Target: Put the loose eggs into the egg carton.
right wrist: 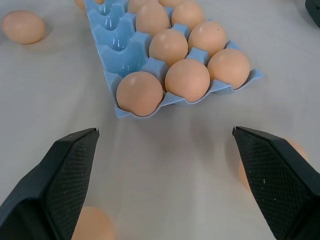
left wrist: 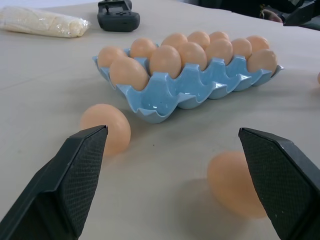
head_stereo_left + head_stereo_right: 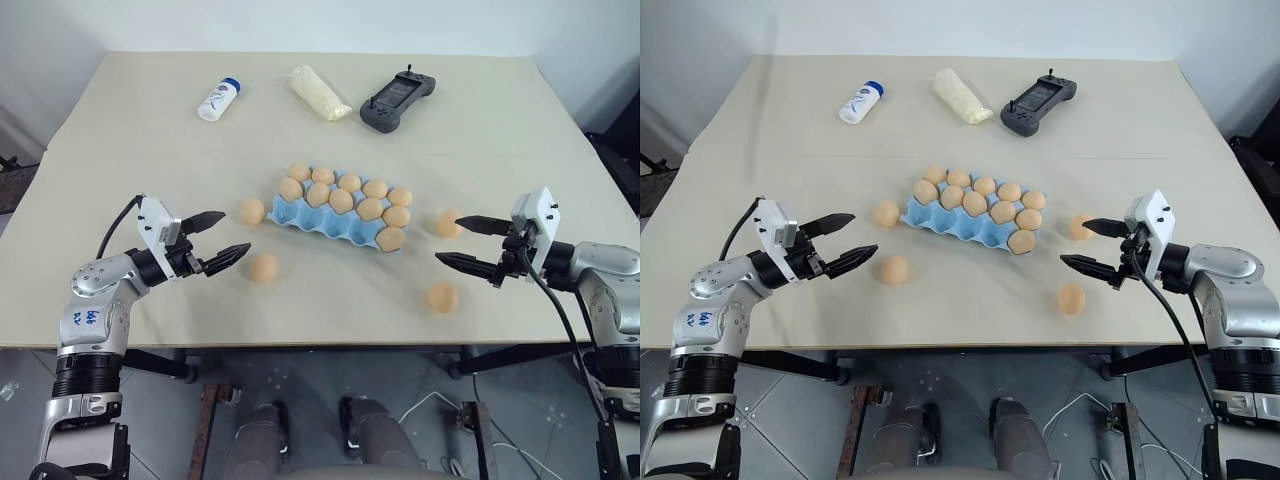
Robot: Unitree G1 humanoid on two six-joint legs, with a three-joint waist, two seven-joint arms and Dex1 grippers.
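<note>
The light blue egg carton (image 3: 308, 217) lies mid-table with several tan eggs in its back rows and one at the right end of the front row; the other front cups are bare. Several loose eggs lie on the table. One egg (image 3: 252, 211) is just left of the carton and another (image 3: 264, 266) in front of it, both close to my left gripper (image 3: 232, 232), which is open and holds nothing. Two more loose eggs (image 3: 447, 223) (image 3: 442, 297) lie right of the carton, near my right gripper (image 3: 449, 240), open and empty, aimed at the carton's right end (image 1: 120, 55).
At the far side of the table lie a white bottle with a blue cap (image 3: 218, 99), a pale packet (image 3: 319, 93) and a dark grey controller (image 3: 397, 100). The table's front edge (image 3: 320, 345) runs just below both grippers.
</note>
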